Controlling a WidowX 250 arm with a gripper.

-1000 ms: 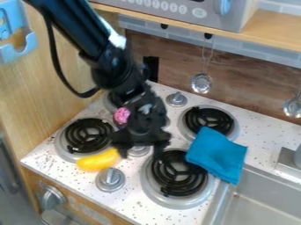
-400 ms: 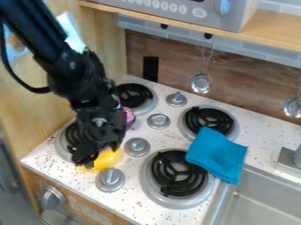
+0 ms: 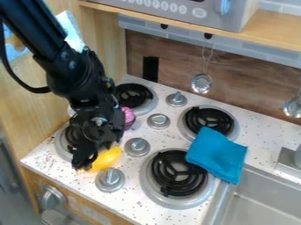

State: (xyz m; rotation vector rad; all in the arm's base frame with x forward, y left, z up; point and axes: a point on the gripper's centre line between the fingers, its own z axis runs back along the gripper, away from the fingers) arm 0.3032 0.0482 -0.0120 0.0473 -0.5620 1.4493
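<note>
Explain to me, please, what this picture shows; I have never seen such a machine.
The black machine is a robot arm; it enters from the upper left and ends in a gripper. A fixed camera looks down at a slant on a stove and sink. The gripper is at a yellow object; I cannot tell whether it holds it. Farther back is a pink-topped thing. To the right, a blue cloth lies partly over the sink's edge. Two shiny utensils hang at the back.

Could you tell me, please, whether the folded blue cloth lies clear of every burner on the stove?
No, the folded blue cloth overlaps the edge of the silver-rimmed, black coil burner at the lower right.
</note>
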